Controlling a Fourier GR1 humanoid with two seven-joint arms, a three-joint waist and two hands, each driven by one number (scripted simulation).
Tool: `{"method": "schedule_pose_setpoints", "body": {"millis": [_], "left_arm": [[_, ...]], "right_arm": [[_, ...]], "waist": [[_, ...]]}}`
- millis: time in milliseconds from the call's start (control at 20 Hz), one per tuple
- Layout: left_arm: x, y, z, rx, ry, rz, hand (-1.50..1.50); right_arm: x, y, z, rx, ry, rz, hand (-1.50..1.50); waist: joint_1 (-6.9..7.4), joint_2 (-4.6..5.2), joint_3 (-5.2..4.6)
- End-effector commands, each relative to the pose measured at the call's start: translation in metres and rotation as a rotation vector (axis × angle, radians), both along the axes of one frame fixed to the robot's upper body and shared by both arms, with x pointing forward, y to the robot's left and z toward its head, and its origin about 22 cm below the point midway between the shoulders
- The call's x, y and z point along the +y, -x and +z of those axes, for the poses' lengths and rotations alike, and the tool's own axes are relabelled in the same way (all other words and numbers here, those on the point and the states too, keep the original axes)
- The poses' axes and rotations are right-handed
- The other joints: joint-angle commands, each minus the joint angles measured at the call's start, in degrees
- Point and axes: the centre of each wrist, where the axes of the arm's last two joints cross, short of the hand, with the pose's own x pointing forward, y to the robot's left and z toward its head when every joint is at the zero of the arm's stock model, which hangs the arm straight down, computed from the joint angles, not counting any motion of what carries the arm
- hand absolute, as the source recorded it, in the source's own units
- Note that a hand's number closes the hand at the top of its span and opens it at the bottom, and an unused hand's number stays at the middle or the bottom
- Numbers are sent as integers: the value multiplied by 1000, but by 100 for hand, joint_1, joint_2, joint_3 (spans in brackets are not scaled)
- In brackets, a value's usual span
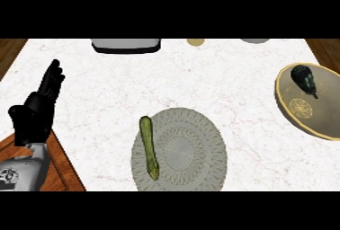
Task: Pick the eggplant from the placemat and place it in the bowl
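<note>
A dark eggplant (306, 80) lies inside the tan bowl (325, 128) at the right edge of the counter, in the bowl's far part. Near the front centre sits a round grey patterned placemat (189, 148), and a long green vegetable (149, 147) lies along its left rim. At the left edge my left hand (36, 110) rests open with its fingers pointing up, far from both. The right hand does not show.
A dark, grey-topped appliance (126, 44) stands at the counter's back edge, beside a small pale round object (195, 42) and a grey object (255, 40). White marble counter (219, 81) spreads between the placemat and the bowl. A wooden cutting board shows at the lower left.
</note>
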Motion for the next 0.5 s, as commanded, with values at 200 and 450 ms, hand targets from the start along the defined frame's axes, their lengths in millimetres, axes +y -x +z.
{"method": "schedule_pose_setpoints", "body": {"millis": [200, 450], "left_arm": [[-5, -3, 2, 15, 0, -3, 0], [-5, 1, -3, 4, -9, -3, 0]], "right_arm": [[-8, 83, -11, -45, -44, 103, -150], [9, 135, -19, -74, -47, 169, -150]], "waist": [[-44, -8, -4], [-47, -3, -5]]}}
